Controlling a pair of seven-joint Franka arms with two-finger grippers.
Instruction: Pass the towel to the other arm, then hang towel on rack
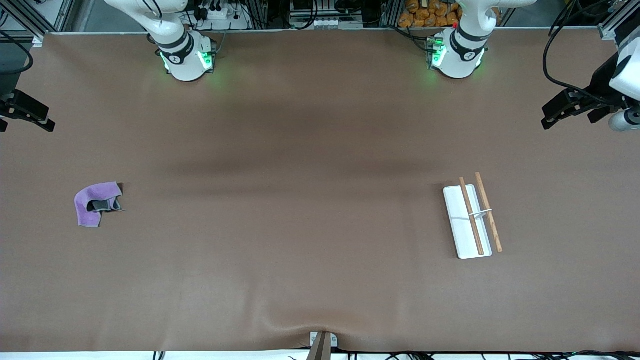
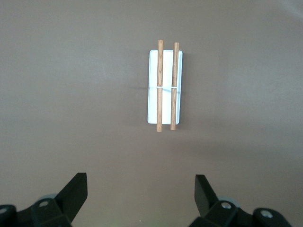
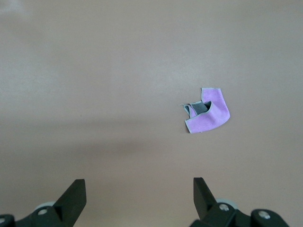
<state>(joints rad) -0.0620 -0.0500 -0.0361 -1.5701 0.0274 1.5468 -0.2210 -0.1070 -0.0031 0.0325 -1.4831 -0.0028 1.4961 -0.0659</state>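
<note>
Towel crumpled on the table toward the right arm's end, well apart from the rack at the left arm's end. Right gripper up high, spread, empty, nearer the towel. Left gripper spread, empty, waiting.

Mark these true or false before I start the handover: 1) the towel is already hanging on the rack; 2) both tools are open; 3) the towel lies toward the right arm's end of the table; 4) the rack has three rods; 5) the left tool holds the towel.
1) False: the towel lies crumpled on the table, apart from the rack.
2) True: the left tool and the right tool both stand open and empty.
3) True.
4) False: two wooden rods, joined by a slim white bracket.
5) False: it holds nothing and hangs over bare table beside the rack.
</note>
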